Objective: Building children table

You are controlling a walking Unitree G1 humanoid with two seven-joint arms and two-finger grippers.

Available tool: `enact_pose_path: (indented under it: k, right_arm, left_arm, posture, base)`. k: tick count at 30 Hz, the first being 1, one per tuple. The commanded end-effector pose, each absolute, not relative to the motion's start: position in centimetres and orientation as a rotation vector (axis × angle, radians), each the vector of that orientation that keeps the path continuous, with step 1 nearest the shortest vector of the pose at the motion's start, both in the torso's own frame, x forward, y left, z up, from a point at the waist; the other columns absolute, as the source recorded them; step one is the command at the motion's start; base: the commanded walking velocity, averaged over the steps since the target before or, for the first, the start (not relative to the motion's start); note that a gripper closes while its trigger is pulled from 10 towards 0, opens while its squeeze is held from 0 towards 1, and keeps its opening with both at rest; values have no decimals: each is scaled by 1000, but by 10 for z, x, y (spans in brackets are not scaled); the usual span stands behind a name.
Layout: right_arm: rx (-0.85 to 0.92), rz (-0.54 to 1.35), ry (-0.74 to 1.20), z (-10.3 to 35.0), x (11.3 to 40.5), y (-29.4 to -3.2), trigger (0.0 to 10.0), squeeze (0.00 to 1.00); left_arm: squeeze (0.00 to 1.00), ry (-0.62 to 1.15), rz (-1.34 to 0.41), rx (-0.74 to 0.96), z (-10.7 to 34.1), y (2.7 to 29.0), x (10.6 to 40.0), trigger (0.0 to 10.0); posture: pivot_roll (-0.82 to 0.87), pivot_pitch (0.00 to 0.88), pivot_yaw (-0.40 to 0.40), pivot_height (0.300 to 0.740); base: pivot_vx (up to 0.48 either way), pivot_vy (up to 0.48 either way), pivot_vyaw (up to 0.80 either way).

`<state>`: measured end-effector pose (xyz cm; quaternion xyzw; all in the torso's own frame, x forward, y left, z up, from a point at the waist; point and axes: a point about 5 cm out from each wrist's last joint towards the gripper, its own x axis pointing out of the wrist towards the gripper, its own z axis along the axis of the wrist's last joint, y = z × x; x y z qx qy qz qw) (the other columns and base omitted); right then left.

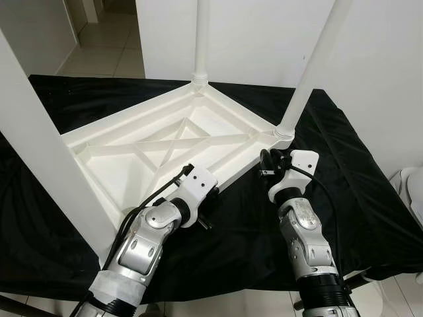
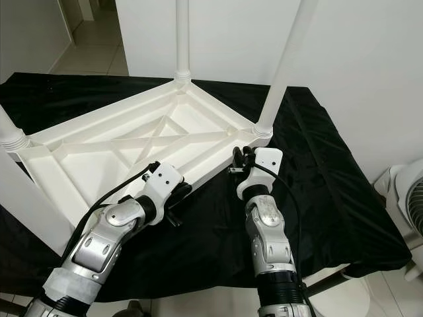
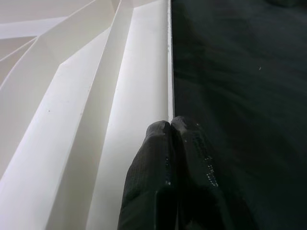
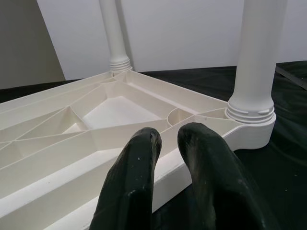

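A white plastic table lies upside down on a black cloth. Legs stand screwed in at its far corner, its right corner and its near left corner. My left gripper is shut, its fingertips pressed together right at the thin rim of the table's near right edge. My right gripper is open by a narrow gap with nothing in it. It hovers just outside the same edge, close to the base of the right corner leg.
A white wall rises right behind the table. Tiled floor opens at the far left. A white fan stands low at the right, beyond the cloth's edge. Bare black cloth stretches in front of and to the right of the table.
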<state>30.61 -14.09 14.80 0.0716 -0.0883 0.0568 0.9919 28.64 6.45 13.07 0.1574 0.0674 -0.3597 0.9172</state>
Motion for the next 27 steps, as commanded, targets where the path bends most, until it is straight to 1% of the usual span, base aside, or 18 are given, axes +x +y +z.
enact_pose_path:
  k: [1, 3, 4, 7, 8, 13, 15, 17, 18, 20, 22, 23, 27]
  right_arm:
    - [135, 116, -180, 148, 306, -140, 10000, 0]
    - [135, 115, -180, 148, 306, -140, 10000, 0]
    - [136, 113, -181, 148, 306, -141, 10000, 0]
    - [137, 112, -182, 148, 306, -141, 10000, 0]
    - [138, 108, -183, 148, 306, -141, 10000, 0]
    - [139, 106, -184, 148, 306, -141, 10000, 0]
    - [138, 104, -186, 149, 306, -141, 10000, 0]
    - [138, 104, -186, 149, 306, -141, 10000, 0]
    - [139, 104, -185, 148, 306, -141, 10000, 0]
    - [139, 104, -185, 148, 306, -141, 10000, 0]
    - [139, 106, -185, 148, 306, -141, 10000, 0]
    - [139, 106, -185, 148, 306, -141, 10000, 0]
    - [138, 109, -183, 148, 306, -141, 10000, 0]
  left_arm:
    - [0, 71, -678, 341, 142, 64, 294, 10000]
    - [0, 87, -650, 336, 140, 67, 297, 10000]
    - [396, 102, -625, 338, 139, 70, 299, 10000]
    - [396, 115, -600, 343, 138, 74, 302, 10000]
    - [1000, 123, -527, 344, 138, 81, 308, 10000]
    - [1000, 126, -466, 347, 138, 88, 313, 10000]
    - [1000, 126, -413, 364, 139, 96, 318, 10000]
    - [1000, 126, -413, 364, 139, 96, 318, 10000]
    - [0, 99, -443, 345, 144, 94, 316, 10000]
    - [0, 99, -443, 345, 144, 94, 316, 10000]
    - [0, 16, -552, 250, 158, 84, 306, 10000]
    - [0, 16, -552, 250, 158, 84, 306, 10000]
    - [0, -55, -715, 188, 168, 69, 288, 10000]
  posture:
    - [125, 15, -56, 740]
    - [121, 14, -54, 740]
    - [120, 14, -53, 740]
    - [120, 14, -53, 740]
    - [117, 12, -51, 740]
    - [118, 12, -51, 740]
    - [117, 11, -50, 740]
    - [117, 11, -50, 740]
    - [120, 12, -51, 740]
    - [120, 12, -51, 740]
    - [121, 13, -52, 740]
    - [121, 13, -52, 740]
    - [126, 16, -54, 740]
  base:
    - [0, 0, 0]
    - [0, 0, 0]
    - [0, 0, 0]
    - [0, 0, 0]
    - [0, 0, 0]
    - [0, 0, 0]
    - [0, 0, 0]
    - [0, 0, 0]
    - [0, 0, 0]
    - [0, 0, 0]
    - [0, 0, 0]
    - [0, 0, 0]
    - [0, 0, 0]
